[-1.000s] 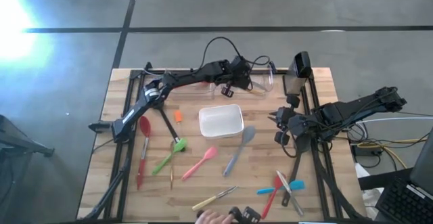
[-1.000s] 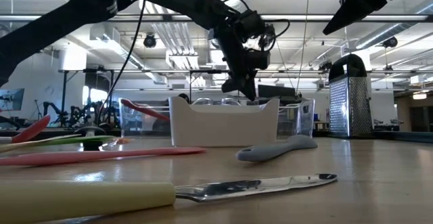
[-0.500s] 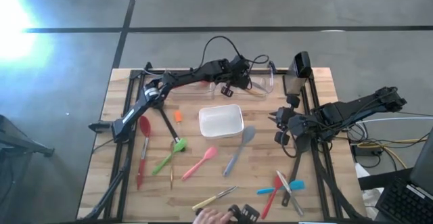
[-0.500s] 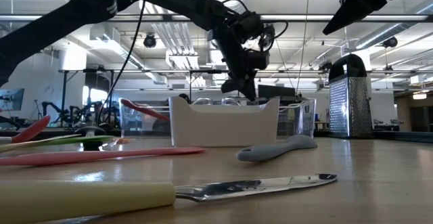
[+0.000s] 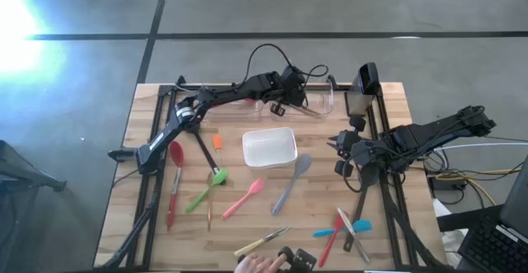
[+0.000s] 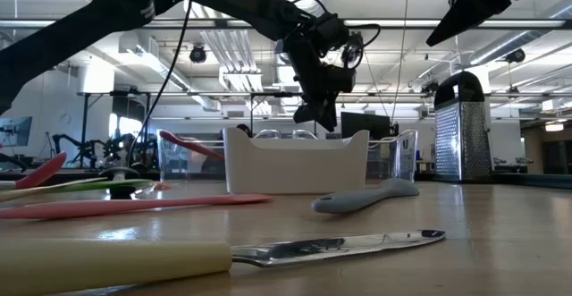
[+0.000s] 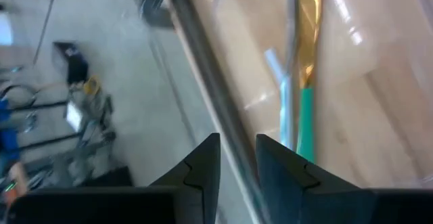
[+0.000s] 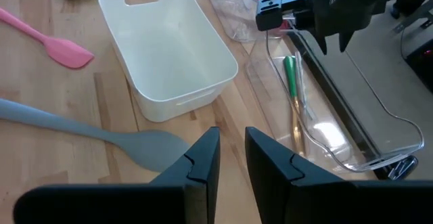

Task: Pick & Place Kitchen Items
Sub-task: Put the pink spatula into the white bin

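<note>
My left gripper (image 5: 290, 100) hangs open over the clear bin (image 5: 320, 101) at the table's far edge, with nothing between its fingers (image 7: 238, 160). In the bin below it lies a green-handled utensil (image 7: 306, 121) (image 8: 291, 75). My right gripper (image 5: 340, 147) waits open and empty (image 8: 232, 149) at the right, above the wood near the white dish (image 5: 290, 138). Loose on the table lie a grey spatula (image 5: 293, 182), a pink spatula (image 5: 243, 197), a green spatula (image 5: 205, 190), a red spoon (image 5: 174, 182), a cream-handled knife (image 5: 262, 242) and blue and red utensils (image 5: 342, 228).
A metal grater (image 5: 363, 87) stands at the far right beside the bin. A small orange piece (image 5: 217, 141) lies left of the dish. A person's hand (image 5: 260, 265) with a dark object shows at the near edge. Bare wood lies between the dish and the right arm.
My left gripper has opened a little in place above the clear bin. Both arms have otherwise kept still.
</note>
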You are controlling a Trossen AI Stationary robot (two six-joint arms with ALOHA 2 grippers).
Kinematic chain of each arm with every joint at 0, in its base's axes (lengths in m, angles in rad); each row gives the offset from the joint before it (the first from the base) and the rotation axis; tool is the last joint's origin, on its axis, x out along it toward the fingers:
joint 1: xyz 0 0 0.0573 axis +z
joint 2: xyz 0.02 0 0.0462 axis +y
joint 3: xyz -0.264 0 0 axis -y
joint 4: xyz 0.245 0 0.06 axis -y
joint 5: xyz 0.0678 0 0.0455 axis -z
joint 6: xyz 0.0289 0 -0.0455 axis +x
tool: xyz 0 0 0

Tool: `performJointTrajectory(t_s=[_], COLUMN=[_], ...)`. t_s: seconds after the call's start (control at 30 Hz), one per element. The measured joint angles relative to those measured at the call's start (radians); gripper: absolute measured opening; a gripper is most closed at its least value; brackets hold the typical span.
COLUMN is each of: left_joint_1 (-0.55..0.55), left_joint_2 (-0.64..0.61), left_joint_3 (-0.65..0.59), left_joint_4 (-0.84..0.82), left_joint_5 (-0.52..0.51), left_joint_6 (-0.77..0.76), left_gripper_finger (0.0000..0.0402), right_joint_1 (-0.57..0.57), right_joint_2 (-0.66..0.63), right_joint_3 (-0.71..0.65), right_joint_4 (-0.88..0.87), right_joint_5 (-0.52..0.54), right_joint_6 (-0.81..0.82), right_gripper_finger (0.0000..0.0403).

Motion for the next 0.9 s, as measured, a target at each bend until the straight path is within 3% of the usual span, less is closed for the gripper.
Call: performJointTrajectory(t_s=[0.17,0.37,0.6,0.9], left_joint_1=[-0.024,-0.068,-0.152,-0.371], left_joint_2=[-0.032,-0.182,-0.400,-0.642], left_joint_3=[-0.002,0.001,-0.002,-0.002], left_joint_4=[-0.063,-0.246,-0.429,-0.564], left_joint_5=[-0.162,-0.113,-0.104,-0.103], left_joint_6=[-0.010,-0.218,-0.568,-0.850], left_gripper_finger=[0.0100,0.0101,0.0095,0.0085], right_joint_1=[0.000,0.000,0.000,0.000], right_joint_2=[0.000,-0.002,-0.001,0.000], right_joint_3=[0.000,0.000,0.000,0.000], right_joint_4=[0.000,-0.002,0.000,0.010], right_joint_5=[-0.001,-0.003,-0.004,-0.006], right_joint_6=[0.004,0.007,0.009,0.006], right_gripper_finger=[0.0074,0.0079,0.0070,0.0057])
